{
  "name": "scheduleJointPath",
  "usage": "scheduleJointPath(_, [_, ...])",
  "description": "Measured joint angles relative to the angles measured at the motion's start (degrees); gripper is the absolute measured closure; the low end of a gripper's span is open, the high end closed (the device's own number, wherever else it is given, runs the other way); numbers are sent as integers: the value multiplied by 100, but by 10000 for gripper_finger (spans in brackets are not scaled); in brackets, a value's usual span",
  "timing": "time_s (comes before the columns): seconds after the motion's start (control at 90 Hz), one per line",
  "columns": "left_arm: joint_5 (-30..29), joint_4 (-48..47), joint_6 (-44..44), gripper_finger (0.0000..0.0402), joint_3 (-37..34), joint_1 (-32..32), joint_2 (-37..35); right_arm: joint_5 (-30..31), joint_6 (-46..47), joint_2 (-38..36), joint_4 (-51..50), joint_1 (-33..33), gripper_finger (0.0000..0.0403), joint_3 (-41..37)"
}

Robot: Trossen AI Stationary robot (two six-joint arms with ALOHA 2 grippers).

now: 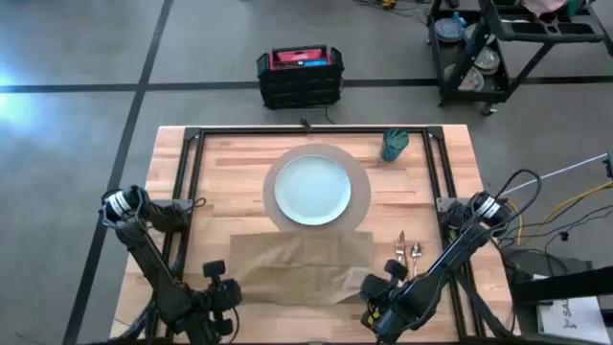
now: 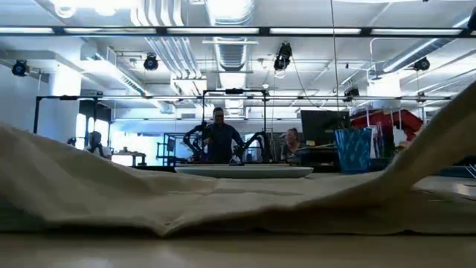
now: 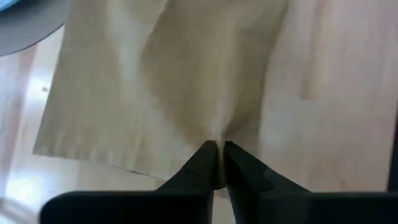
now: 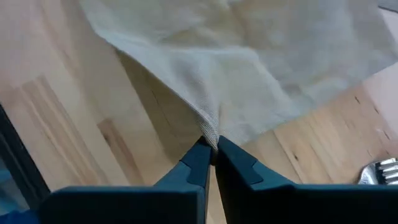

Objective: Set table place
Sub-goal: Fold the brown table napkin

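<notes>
From above, the pale plate [image 1: 312, 189] sits centred on its round tan mat [image 1: 362, 182], and that plate is the anchor for everything else: the teal cup [image 1: 395, 145] stands beyond it toward the far right corner of the surface [image 1: 230, 163], the brown napkin [image 1: 297, 259] lies spread on the near side of it, and the fork [image 1: 400, 247] and spoon [image 1: 416, 253] rest just off the napkin's right edge. The left gripper [image 1: 222, 290] is at the napkin's near-left corner, the right gripper [image 1: 381, 287] at its near-right corner. Down at surface level, the cloth fills the foreground, rising at both ends and sagging in the middle, plate and cup behind it, people standing far back in the room. On the left wrist camera, the jaws are pinched tight on a peak of fabric. Right wrist camera, same story: jaws closed on a corner of the napkin, the fork's tines close by. The risk from here, judging by that thin bite: either corner could slip out under tension and the napkin would drop crooked, and a low sweep on the right could drag the cutlery out of line.
</notes>
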Motion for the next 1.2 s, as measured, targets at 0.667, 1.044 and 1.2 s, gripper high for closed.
scheduleJointPath(0.667, [-1032,-645,-1423,245,-7,63,-4,833,-529,-23,-112,-44,183,313])
scheduleJointPath(1.044, [-310,-255,-3173,288,0,275,-7,755,-4061,18,281,-1608,203,415])
scheduleJointPath(1.2, [-82,-34,-3640,286,-2,222,34,263,-5474,-11,1144,-2239,206,436])
